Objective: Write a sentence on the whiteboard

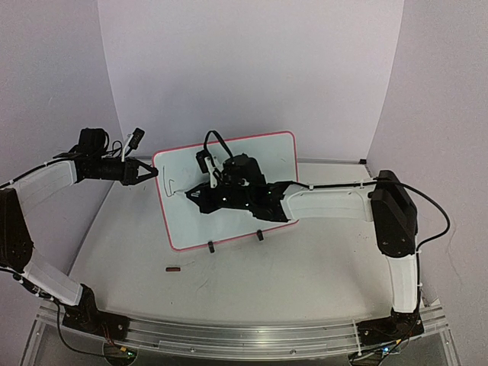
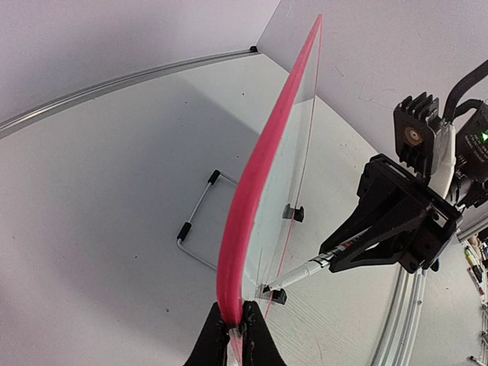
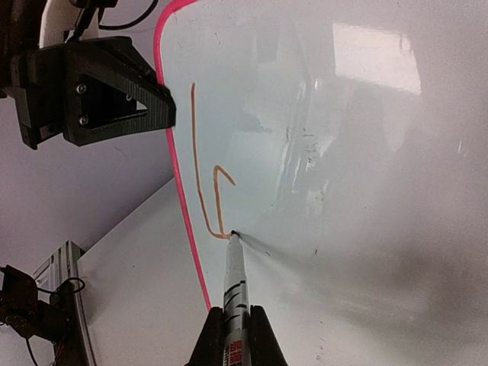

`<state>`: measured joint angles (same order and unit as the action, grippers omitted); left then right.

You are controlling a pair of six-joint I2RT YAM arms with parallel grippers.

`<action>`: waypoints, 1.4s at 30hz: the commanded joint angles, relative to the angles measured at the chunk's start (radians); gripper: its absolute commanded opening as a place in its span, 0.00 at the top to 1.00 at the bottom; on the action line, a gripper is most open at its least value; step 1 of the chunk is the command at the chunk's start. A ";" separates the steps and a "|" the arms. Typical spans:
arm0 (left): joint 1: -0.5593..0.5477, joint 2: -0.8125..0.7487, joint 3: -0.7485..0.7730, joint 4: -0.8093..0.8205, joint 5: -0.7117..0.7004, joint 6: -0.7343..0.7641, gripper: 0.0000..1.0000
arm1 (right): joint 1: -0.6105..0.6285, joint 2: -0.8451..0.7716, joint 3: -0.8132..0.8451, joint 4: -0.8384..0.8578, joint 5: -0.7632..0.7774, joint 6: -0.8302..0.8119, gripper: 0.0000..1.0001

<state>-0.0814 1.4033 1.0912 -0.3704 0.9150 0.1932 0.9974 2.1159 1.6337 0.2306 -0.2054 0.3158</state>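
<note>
Wide view first: the table (image 1: 305,274) carries the whiteboard (image 1: 271,156), standing on its two black clip feet (image 1: 210,247) and leaning back. It sits straight ahead of both arms.

The left tool (image 2: 235,324) is clenched on the board's red-pink frame, with the edge pinched right between its fingertips. From that wrist the board runs up and away from the tool as a thin pink blade. That looks like a bracing hold, steadying the board against the writing pressure.

Across we go. The right tool (image 3: 236,324) is clamped around a marker (image 3: 235,282), and the barrel pokes out directly beyond its fingertips. The tip is touching the board surface just ahead of the tool, near the board's left edge.

The step in hand is writing, and by my reading it's very early. The sentence (image 3: 196,152) is barely begun: one tall stroke and a small hook, lying just beyond the marker tip and slightly to the tool's left. The rest of the board, ahead and to the tool's right, is bare.

The next move calls for steady tip contact while the right tool carries the marker rightward to form letters. The left tool's clamp must not slacken, or the board may rock on its feet.

Smallest thing: a little dark red piece (image 1: 174,268) lies on the table, well below the right tool. It may be the cap, but I can't tell.
</note>
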 commanded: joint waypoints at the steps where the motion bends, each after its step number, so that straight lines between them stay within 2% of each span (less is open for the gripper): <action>1: 0.002 -0.007 0.015 -0.021 -0.044 0.028 1.00 | -0.014 -0.045 0.032 0.005 0.067 -0.014 1.00; 42: 0.001 -0.003 0.020 -0.027 -0.046 0.032 1.00 | -0.014 -0.059 0.055 0.074 0.041 -0.002 1.00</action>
<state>-0.0814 1.4033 1.0912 -0.3747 0.9161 0.1943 0.9951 2.1147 1.6440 0.2619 -0.1986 0.3157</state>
